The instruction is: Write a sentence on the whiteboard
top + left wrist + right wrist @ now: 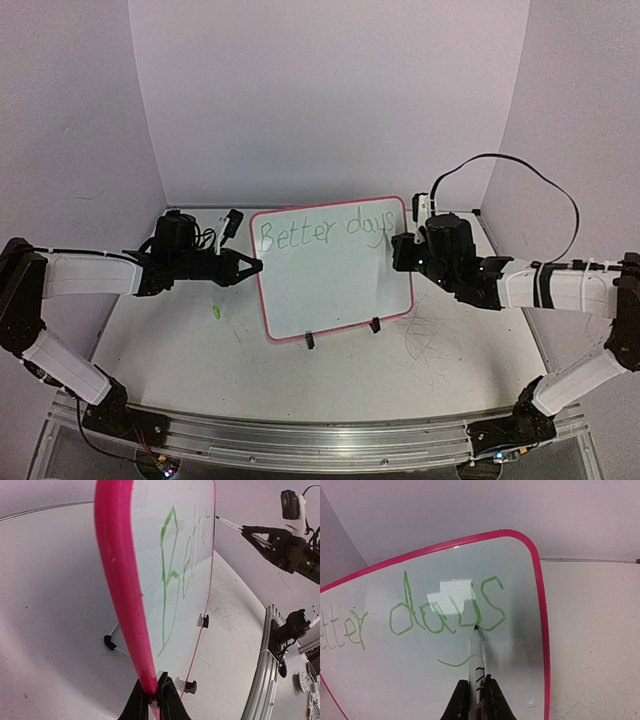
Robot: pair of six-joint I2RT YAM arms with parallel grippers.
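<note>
Mia: What is the biggest thing here?

Sam: The white tabletop [150,350]. The whiteboard [335,290] stands up on it in the middle, near the back wall, on little black feet [310,341].

Mia: Who holds it?

Sam: The left jaws do. They are pinched shut on the pink rim [117,580], on the board's left side.

Mia: And the right jaws?

Sam: They are shut tight around a marker [476,652]. Its tip touches the board at the bottom of the last letters.

Mia: What does the sentence [322,235] say?

Sam: "Better days", in thin green, along the top.

Mia: What could go wrong now?

Sam: I think the marker could push too hard. Then the board could tip back or slide, and the line would go wobbly. The left jaws could also slip off the smooth rim. And "days" ends just beside the right rim, so a new word there would run off the board.

Mia: What is that little green thing [214,312] on the tabletop?

Sam: It is too small to tell.
</note>
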